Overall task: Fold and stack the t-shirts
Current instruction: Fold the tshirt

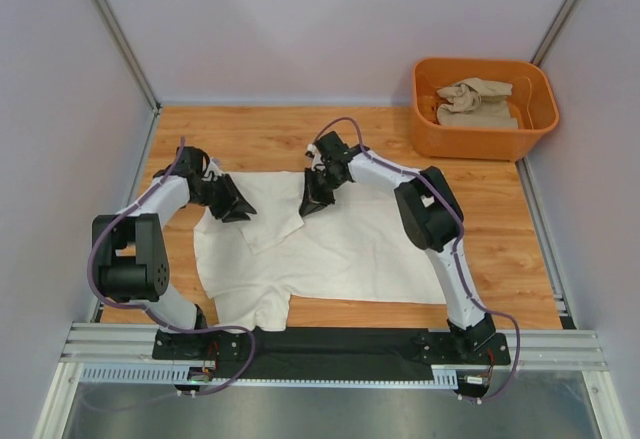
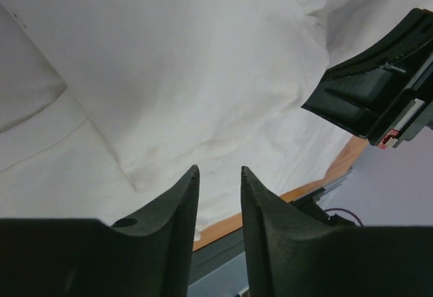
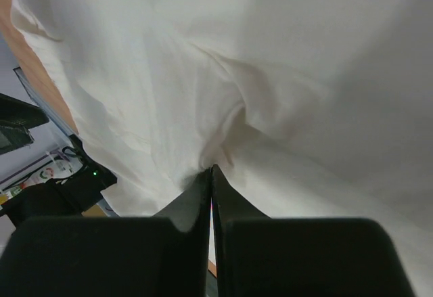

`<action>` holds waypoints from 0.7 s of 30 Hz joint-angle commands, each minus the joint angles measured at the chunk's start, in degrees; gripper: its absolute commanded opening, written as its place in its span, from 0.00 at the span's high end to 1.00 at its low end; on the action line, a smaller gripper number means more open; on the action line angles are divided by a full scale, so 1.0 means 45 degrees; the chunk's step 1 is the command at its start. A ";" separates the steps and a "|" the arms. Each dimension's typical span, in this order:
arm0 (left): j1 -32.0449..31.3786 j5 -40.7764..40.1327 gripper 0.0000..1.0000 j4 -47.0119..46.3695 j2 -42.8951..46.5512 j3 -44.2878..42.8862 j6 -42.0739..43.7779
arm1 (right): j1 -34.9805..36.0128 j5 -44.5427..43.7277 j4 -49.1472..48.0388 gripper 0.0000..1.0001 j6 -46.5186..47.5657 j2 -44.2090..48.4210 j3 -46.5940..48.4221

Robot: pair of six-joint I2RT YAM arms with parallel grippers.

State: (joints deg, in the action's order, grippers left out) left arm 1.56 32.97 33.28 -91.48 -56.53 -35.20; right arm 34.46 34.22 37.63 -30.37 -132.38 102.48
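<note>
Left jaws apart above cream-white t-shirt; right jaws tight on its fabric; wooden tabletop, pale walls

A robot lab cell is indicated: a wooden tabletop enclosed by plain panels, with aluminium rails along its near edge.

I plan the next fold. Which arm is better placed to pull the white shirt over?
Right, probably. The right gripper is shut with a pucker of the cream-white t-shirt at its tips; the left gripper hangs open above the cloth.
</note>
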 commanded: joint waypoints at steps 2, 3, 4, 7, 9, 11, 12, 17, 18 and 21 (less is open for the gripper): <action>-0.0210 0.0486 0.53 0.0513 0.0583 -0.0931 0.1082 | 0.0467 0.1066 -0.1115 1.00 -0.1919 -0.0427 0.0918; -0.0307 0.0196 0.49 0.1057 0.0622 -0.1397 0.1664 | 0.0487 0.1493 -0.1715 1.00 -0.2290 -0.0311 0.0687; -0.0772 0.0115 0.46 0.1255 0.0642 -0.1595 0.2018 | 0.0487 0.1710 -0.2243 1.00 -0.2739 0.0058 0.0395; -0.1635 -0.0646 0.36 0.1862 0.0545 -0.2085 0.2880 | 0.0370 0.2570 -0.5462 0.98 -0.5723 0.0665 -0.1148; -0.1986 -0.0745 0.33 0.1688 0.0447 -0.1989 0.2843 | 0.0292 0.2883 -0.7360 0.91 -0.7444 0.0474 -0.1618; -0.2124 -0.0648 0.33 0.1377 0.0388 -0.1852 0.2667 | 0.0214 0.3273 -0.9654 0.89 -0.8694 0.0182 -0.1892; -0.2241 -0.0686 0.33 0.1336 0.0272 -0.1871 0.2608 | 0.0117 0.3584 -1.0385 0.89 -1.0073 0.0082 -0.2068; -0.2632 -0.0998 0.33 0.1609 -0.0042 -0.2125 0.2744 | -0.0274 0.3451 -0.9451 0.82 -0.8961 0.0995 -0.3164; -0.2632 -0.1076 0.33 0.1609 0.0016 -0.2105 0.2725 | -0.0313 0.3238 -0.8566 0.78 -0.7272 0.1115 -0.3105; -0.2632 -0.1019 0.38 0.1570 0.0036 -0.2047 0.2686 | -0.0333 0.2788 -0.5438 0.73 -0.4494 0.1545 -0.2656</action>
State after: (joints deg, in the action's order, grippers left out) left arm -10.04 28.97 40.05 -91.46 -64.79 -24.43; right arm 33.06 47.24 2.85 -63.00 -131.11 88.77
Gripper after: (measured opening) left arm 0.631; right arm 0.262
